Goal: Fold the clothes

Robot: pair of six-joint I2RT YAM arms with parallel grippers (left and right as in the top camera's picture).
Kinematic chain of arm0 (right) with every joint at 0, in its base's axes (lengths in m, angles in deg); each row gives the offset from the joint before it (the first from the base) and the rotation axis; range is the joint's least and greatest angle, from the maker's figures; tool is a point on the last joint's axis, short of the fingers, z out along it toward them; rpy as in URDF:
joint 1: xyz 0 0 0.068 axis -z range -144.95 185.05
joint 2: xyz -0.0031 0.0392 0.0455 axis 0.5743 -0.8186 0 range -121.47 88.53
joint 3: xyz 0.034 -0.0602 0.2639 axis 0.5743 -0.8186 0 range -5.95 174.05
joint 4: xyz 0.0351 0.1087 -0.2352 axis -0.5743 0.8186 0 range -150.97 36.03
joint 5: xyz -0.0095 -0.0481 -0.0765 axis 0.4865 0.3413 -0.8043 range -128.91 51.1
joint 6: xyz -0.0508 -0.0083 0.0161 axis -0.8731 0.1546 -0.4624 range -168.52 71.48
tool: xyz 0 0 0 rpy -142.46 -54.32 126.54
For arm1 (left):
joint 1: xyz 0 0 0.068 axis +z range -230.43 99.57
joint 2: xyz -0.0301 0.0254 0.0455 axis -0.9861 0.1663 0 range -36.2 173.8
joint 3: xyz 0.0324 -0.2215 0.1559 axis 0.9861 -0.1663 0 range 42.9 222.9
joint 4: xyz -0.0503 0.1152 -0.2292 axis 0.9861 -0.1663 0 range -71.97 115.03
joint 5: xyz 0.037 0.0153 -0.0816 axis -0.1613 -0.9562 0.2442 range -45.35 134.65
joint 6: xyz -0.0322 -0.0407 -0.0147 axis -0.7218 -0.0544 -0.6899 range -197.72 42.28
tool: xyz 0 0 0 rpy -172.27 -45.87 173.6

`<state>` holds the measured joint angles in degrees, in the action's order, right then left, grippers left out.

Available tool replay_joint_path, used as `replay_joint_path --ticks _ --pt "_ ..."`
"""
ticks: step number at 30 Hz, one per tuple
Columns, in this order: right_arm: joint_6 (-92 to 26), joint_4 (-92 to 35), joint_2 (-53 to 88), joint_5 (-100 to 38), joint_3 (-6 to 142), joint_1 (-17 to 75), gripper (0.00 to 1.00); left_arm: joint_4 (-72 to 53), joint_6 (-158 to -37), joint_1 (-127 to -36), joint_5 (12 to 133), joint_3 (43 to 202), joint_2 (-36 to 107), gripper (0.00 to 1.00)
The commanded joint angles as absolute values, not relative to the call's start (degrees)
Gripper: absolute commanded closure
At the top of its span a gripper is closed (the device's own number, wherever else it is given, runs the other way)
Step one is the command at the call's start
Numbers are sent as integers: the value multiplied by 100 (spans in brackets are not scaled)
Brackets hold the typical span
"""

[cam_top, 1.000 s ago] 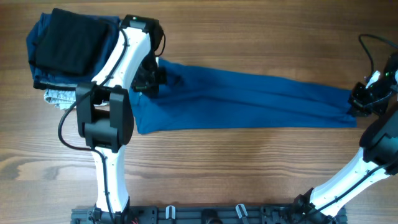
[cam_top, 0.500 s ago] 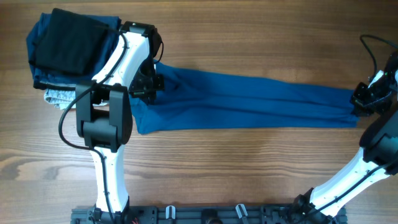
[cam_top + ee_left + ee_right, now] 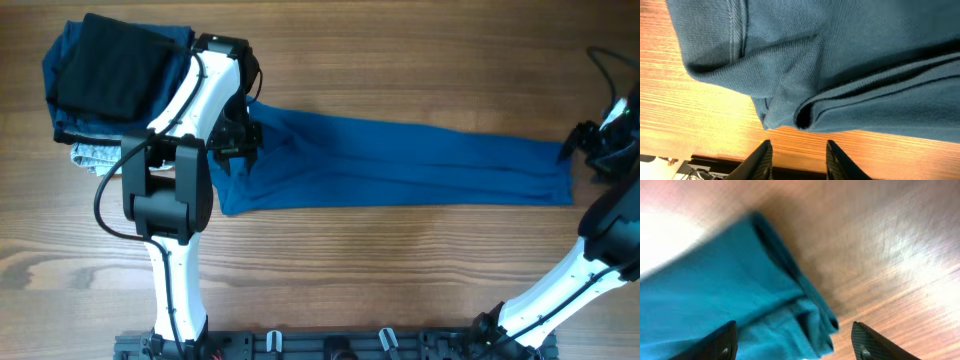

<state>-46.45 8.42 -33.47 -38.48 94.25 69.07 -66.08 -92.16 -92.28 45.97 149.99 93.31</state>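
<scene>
**Shirt in a long band; cross folds not yet made.**
On the table (image 3: 400, 270) the blue T-shirt (image 3: 400, 160) lies flat as a narrow lengthwise strip, running from beside the folded pile (image 3: 110, 80) toward the right arm. The left gripper (image 3: 799, 145) is at its left end with jaws apart, empty. The right gripper (image 3: 794, 327) is at its right end with jaws wide, empty. I judge the task about half done.

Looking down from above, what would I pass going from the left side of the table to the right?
Folded pile → left fingers, over the shirt's left end → blue T-shirt, stretched out long → right fingers, just past its right end.
</scene>
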Motion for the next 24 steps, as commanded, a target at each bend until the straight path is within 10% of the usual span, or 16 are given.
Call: replay_joint_path --ticks 1,4,6,24 --pt "-5078 899 -3168 -2727 10015 6903 29 -6549 -9165 -9193 4547 15630 9106 64" --pt "-5133 955 -3179 -2681 9987 6864 64 -6085 -9165 -9259 4571 15886 9106 71" --pt "-5128 1010 -3190 -2679 9889 6827 95 -5738 -9161 -9309 4739 15882 9110 94" --pt "-4934 -1552 -3200 -3006 7725 6206 96 -4110 -9017 -9775 4835 15012 9416 91"
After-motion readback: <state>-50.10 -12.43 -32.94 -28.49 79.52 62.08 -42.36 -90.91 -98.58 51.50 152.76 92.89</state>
